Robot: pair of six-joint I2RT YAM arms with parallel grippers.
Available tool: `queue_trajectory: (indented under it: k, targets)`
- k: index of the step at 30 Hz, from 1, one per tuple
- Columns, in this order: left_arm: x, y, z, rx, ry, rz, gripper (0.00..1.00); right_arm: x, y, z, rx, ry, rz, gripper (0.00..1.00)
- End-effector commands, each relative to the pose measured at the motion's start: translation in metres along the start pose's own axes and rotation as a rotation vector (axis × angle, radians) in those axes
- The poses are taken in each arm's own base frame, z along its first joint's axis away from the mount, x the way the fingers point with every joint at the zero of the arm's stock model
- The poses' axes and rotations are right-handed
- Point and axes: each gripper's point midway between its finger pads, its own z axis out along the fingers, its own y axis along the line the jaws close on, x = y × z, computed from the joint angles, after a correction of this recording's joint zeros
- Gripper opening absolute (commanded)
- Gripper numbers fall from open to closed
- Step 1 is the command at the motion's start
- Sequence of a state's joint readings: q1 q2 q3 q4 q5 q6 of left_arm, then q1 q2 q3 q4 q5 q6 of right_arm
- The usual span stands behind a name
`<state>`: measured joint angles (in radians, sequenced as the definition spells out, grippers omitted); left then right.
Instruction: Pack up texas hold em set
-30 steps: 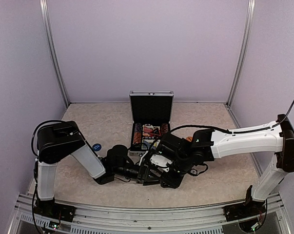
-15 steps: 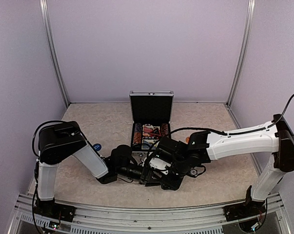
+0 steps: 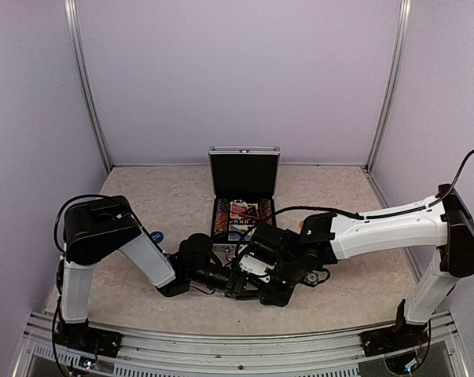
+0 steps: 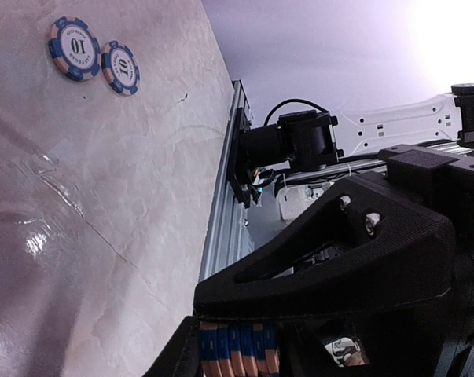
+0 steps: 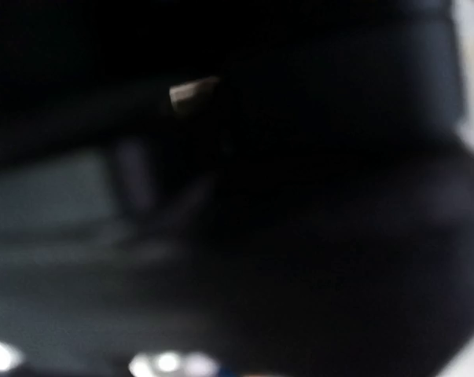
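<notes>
The silver case (image 3: 244, 174) stands open at the table's middle, lid upright, with cards and chips in its tray (image 3: 221, 221). Both arms meet just in front of it. A stack of blue-and-tan striped chips (image 4: 225, 345) sits edge-on between the fingers of my left gripper (image 4: 235, 363), which close on its two ends. My right gripper (image 3: 248, 275) is tight against the left gripper (image 3: 227, 281); one black finger (image 4: 339, 251) of the right lies along the stack. The right wrist view is dark and blurred. Two blue 10 chips (image 4: 74, 49) (image 4: 120, 68) lie loose on the table.
One blue chip (image 3: 156, 236) lies just behind the left arm's forearm. A small orange thing (image 3: 303, 224) shows beside the right arm. The aluminium rail (image 3: 237, 334) runs along the near edge, close in front of the grippers. Side and back walls enclose the table.
The right arm has shifted a little left, closer against the left gripper. The left gripper's jaws have come in round the chip stack. The case has not moved.
</notes>
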<state>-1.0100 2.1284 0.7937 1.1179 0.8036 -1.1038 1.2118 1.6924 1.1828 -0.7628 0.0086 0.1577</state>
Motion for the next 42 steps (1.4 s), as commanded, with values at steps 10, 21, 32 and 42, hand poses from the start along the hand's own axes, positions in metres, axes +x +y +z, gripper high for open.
queue_trajectory:
  k: [10, 21, 32, 42]
  targets:
    - [0.004, -0.011, 0.002, 0.044, 0.017, 0.024, 0.0, -0.002, -0.01, 0.0, 0.08, 0.003, -0.002, 0.0]
    - [-0.012, -0.008, -0.02, -0.004, -0.053, 0.028, 0.0, -0.014, -0.002, -0.031, 0.029, -0.121, 0.013, 0.79]
    - [-0.032, -0.006, -0.038, -0.135, -0.107, 0.085, 0.0, -0.015, 0.001, -0.069, -0.008, -0.252, 0.043, 1.0]
    - [-0.069, -0.014, -0.075, -0.422, -0.108, 0.269, 0.0, -0.006, -0.015, -0.087, 0.049, -0.333, 0.085, 1.0]
